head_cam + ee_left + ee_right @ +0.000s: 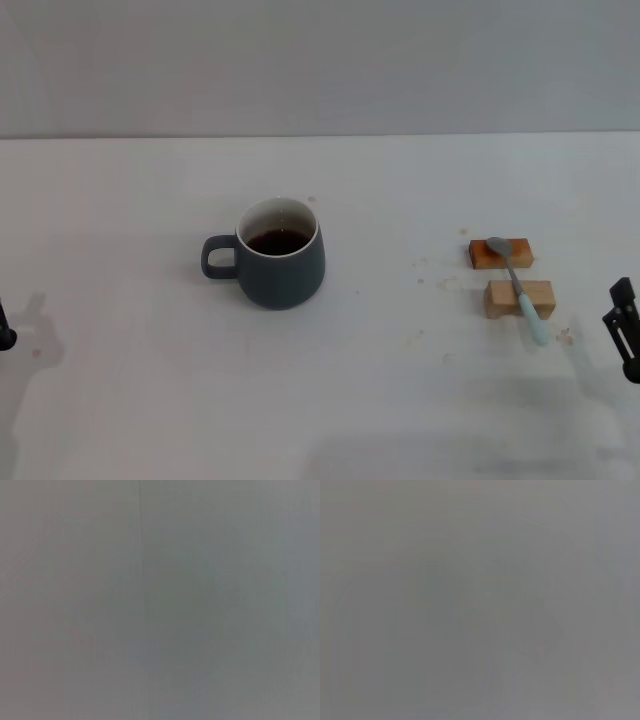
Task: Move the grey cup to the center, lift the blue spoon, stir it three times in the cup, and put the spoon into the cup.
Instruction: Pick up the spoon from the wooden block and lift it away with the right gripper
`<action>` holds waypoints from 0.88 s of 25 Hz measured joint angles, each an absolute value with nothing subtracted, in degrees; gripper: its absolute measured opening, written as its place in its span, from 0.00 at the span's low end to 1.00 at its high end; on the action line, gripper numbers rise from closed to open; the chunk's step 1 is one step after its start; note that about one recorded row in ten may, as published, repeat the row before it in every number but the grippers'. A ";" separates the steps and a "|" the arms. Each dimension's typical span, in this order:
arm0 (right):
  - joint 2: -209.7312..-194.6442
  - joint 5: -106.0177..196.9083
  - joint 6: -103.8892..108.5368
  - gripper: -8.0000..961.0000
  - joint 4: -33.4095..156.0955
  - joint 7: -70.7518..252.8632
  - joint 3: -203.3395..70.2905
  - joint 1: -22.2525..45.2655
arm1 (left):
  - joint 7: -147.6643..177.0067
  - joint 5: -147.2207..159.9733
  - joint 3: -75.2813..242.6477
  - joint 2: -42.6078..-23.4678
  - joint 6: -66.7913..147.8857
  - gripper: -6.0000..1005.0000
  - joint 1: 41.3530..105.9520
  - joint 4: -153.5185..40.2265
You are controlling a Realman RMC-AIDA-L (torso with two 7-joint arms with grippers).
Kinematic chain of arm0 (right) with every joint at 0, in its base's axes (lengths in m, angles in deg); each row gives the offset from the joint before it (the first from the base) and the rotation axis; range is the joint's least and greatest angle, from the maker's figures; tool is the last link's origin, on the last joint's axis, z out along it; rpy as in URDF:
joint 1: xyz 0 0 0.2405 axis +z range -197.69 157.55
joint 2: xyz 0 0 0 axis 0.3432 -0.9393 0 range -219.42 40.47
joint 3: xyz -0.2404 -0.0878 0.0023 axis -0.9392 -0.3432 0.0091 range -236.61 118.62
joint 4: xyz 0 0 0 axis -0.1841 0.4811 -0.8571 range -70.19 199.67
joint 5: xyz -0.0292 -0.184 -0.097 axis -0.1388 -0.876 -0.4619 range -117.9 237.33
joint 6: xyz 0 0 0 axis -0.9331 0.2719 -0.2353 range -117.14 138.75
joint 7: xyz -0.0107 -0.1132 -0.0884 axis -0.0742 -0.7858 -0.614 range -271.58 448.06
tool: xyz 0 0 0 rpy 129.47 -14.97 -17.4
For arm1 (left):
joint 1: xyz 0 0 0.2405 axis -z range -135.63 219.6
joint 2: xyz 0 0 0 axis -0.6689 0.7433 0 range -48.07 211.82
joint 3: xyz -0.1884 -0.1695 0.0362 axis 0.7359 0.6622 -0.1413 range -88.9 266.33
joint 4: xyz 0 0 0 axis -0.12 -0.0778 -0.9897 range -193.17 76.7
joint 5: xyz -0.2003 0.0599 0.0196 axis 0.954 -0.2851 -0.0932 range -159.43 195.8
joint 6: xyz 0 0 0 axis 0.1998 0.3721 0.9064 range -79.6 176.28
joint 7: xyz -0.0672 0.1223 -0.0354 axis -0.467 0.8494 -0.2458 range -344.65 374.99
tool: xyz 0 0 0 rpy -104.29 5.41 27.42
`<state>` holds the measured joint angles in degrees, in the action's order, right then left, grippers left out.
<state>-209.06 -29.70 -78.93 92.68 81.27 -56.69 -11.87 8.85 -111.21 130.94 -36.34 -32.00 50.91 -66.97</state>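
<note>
The grey cup stands upright left of the table's middle in the head view, handle toward the left, dark brown liquid inside. The blue spoon lies at the right across two small wooden blocks, its metal bowl on the far block and its pale blue handle pointing toward the front. My right gripper shows at the right edge, to the right of the spoon and apart from it. My left gripper barely shows at the left edge, far from the cup. Both wrist views show only plain grey.
The far wooden block is orange-brown and the near one is pale. The white table spreads around them, with small specks near the blocks. A grey wall stands behind the table's back edge.
</note>
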 joint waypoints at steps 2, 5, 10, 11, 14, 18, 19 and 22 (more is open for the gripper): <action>-209.07 -29.74 -78.10 0.85 92.65 81.28 -56.71 -11.78 | 8.84 -111.21 130.91 -36.38 -31.96 0.00 51.05 -66.69; -209.09 -29.77 -76.32 0.85 92.62 81.29 -56.75 -11.58 | 8.83 -111.20 130.90 -36.43 -31.72 0.00 51.13 -66.53; -209.10 -29.81 -72.11 0.85 92.66 81.30 -56.81 -10.36 | 8.81 -111.25 130.90 -36.43 -31.36 0.00 51.13 -66.50; -209.10 -29.82 -71.31 0.85 92.71 81.30 -56.82 -9.97 | 8.81 -111.26 130.90 -36.42 -31.32 0.00 51.14 -66.50; -209.10 -29.84 -69.39 0.85 92.74 81.30 -56.94 -9.17 | 8.79 -111.28 130.90 -36.42 -31.31 0.00 51.20 -66.49; -209.10 -29.85 -67.49 0.85 92.87 81.30 -57.37 -8.30 | 8.78 -111.28 130.84 -36.42 -31.32 0.00 51.28 -66.49; -209.10 -29.85 -67.23 0.85 92.90 81.30 -57.40 -8.23 | 8.77 -111.28 130.81 -36.42 -31.31 0.00 51.31 -66.49; -209.10 -29.85 -66.58 0.85 92.99 81.30 -57.48 -8.21 | 8.76 -111.28 130.81 -36.42 -31.32 0.00 51.51 -66.49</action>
